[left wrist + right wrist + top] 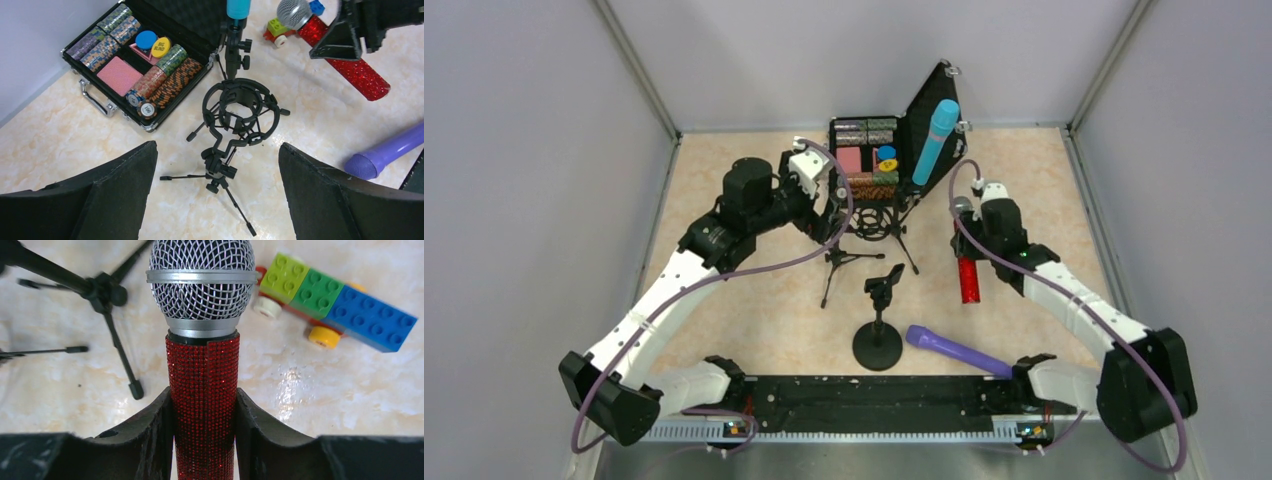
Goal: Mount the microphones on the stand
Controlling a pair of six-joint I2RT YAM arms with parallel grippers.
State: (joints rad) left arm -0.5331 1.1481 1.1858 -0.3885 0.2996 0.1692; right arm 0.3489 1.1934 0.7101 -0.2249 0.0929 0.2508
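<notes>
My right gripper (204, 407) is shut on the glittery red microphone (202, 375) just below its silver mesh head; whether this microphone (969, 278) rests on the table I cannot tell. The light blue microphone (935, 140) stands clipped in a tripod stand (234, 50) at the back. The purple microphone (959, 350) lies flat near the front right. My left gripper (217, 195) hangs open over a tripod stand with an empty ring-shaped shock mount (240, 110). A round-base stand (879, 325) with an empty clip stands in the middle.
An open black case of poker chips (130, 65) sits at the back, left of the blue microphone. A multicoloured toy-brick car (340, 302) lies just to the right of the red microphone's head. Grey walls close in the table on three sides.
</notes>
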